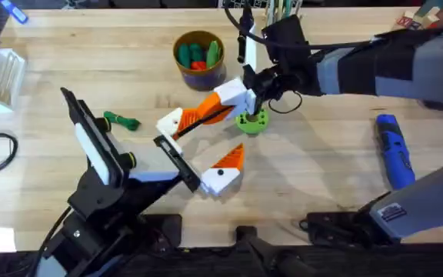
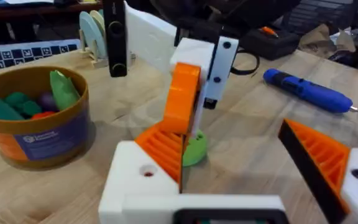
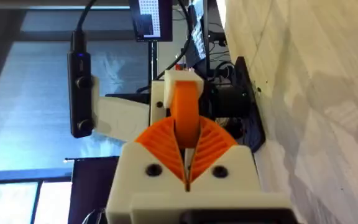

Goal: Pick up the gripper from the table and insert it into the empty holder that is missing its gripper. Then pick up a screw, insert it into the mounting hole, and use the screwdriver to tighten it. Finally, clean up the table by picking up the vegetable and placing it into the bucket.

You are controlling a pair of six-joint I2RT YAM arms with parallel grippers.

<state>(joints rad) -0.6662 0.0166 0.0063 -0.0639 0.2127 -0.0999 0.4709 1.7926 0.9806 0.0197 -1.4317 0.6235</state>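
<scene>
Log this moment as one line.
right gripper shut on nothing | left gripper open | screwdriver on table | vegetable on table, outside bucket

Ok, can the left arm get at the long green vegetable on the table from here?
Probably yes. The vegetable lies alone on bare wood beside the left arm, and the left gripper is open and holds nothing. It faces the green disc, so it would have to swing round.
</scene>
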